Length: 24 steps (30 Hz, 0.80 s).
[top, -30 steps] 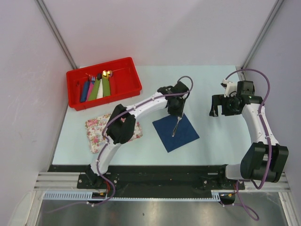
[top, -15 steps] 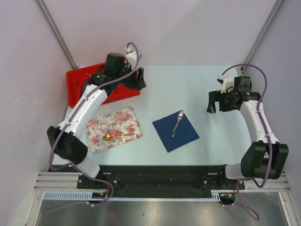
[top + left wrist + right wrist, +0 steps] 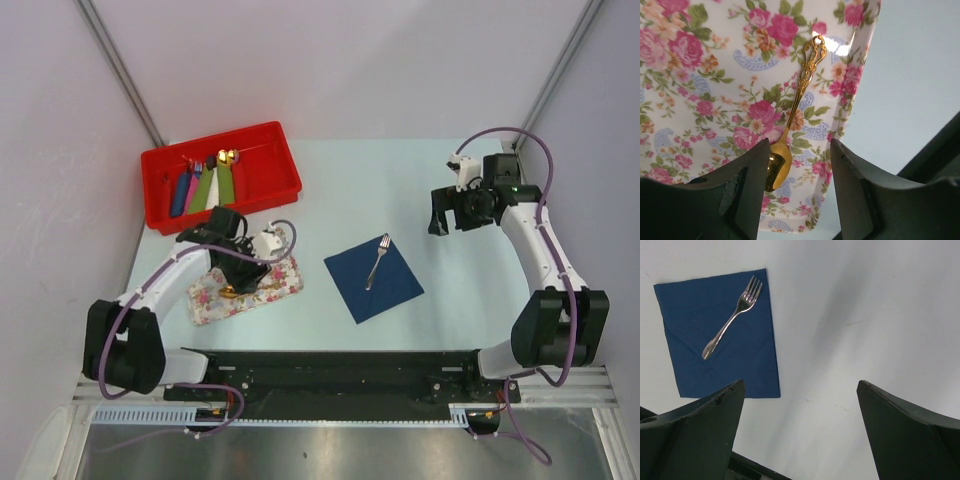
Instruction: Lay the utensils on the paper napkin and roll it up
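Fork [image 3: 729,322] on napkin [image 3: 750,365]; left jaws spread astride spoon [image 3: 795,107] on tray [image 3: 700,90].

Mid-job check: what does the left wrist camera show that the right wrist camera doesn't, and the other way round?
Left wrist only: the gold spoon lying on the flowered tray, its bowl end between the open fingers of the left gripper.
Right wrist only: the fork lying on the navy napkin, beyond the open right gripper.
Both: the pale table, and a gripper with jaws apart, holding nothing.
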### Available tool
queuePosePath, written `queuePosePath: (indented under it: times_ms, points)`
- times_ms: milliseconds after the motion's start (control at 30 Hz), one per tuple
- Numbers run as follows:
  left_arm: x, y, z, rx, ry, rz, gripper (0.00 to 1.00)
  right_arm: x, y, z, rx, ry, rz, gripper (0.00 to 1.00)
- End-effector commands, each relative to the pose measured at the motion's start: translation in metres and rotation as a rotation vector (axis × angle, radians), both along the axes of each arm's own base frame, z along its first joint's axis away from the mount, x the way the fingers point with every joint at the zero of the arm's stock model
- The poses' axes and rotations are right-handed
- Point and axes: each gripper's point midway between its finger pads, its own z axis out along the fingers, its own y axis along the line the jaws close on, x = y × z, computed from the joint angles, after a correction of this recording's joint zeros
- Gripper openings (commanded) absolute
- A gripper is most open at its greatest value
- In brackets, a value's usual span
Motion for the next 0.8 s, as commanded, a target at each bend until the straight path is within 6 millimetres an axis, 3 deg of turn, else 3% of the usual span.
queuePosePath:
  times_ms: [0,200,367,533,633,767]
  points:
    - [0.01,0.007,-0.017,0.035,-0.165,-0.191,0.56,0.015,0.004,0.019,-0.006,-0.06,0.031,1.0]
    - [0.018,0.013,-0.043,0.084,-0.173,-0.227,0.54,0.018,0.012,0.024,-0.014,-0.071,0.056,1.0]
    - [0.033,0.009,-0.049,0.079,-0.18,-0.22,0.52,0.016,0.013,0.022,-0.019,-0.065,0.06,1.0]
    - [0.028,0.009,-0.059,0.086,-0.146,-0.256,0.49,0.015,0.01,0.021,-0.038,-0.059,0.058,1.0]
    - [0.023,0.014,-0.068,0.115,-0.134,-0.28,0.43,0.015,0.009,0.02,-0.042,-0.059,0.055,1.0]
    - [0.017,0.017,-0.073,0.13,-0.124,-0.301,0.24,0.015,0.01,0.022,-0.036,-0.06,0.052,1.0]
